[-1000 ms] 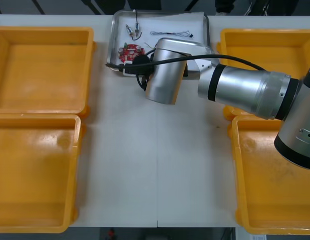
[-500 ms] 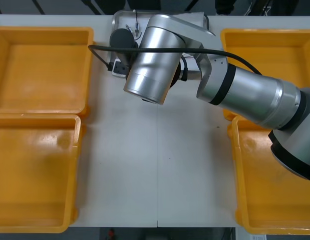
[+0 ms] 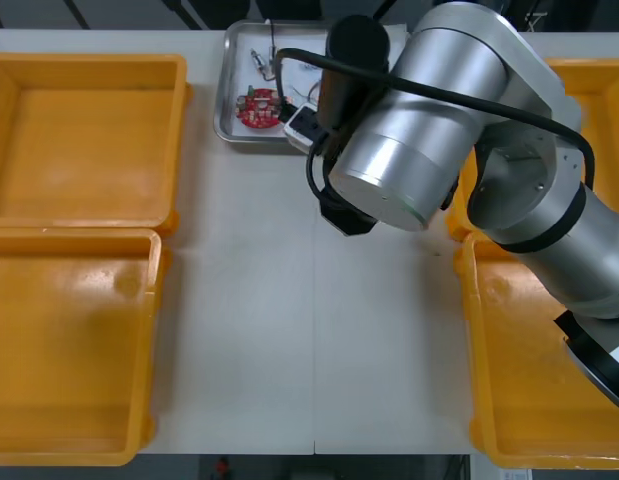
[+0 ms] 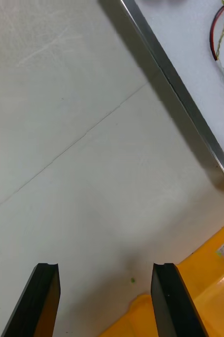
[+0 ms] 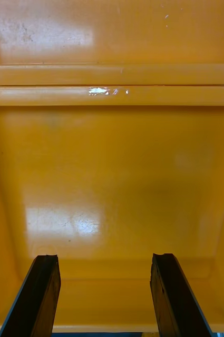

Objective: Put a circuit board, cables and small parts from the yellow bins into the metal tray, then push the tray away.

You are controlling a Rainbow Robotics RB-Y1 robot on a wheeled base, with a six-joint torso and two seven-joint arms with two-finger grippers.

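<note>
The metal tray sits at the far edge of the table, between the yellow bins that stand two at each side, and it is white inside. In its left half lies a round red circuit board, with small metal parts just beyond it toward the far rim. The tray's right half is hidden under the right arm, whose big silver housing reaches in from the right across the middle of the table. From the right wrist, the right gripper hangs over bare table with its two black fingers set well apart and nothing between them. Beyond the fingers the tray's shiny rim runs slantwise, apart from them, and a red and yellow cable lies on the white lining inside that rim. The corner of a right-side bin comes in just beside one finger – whether they touch cannot be told. The left gripper is parked over a left-side bin, its jaws likewise spread wide and holding nothing. That bin's glossy floor lies beneath the fingers, and past its far wall the rim of the neighbouring bin butts against it.
</note>
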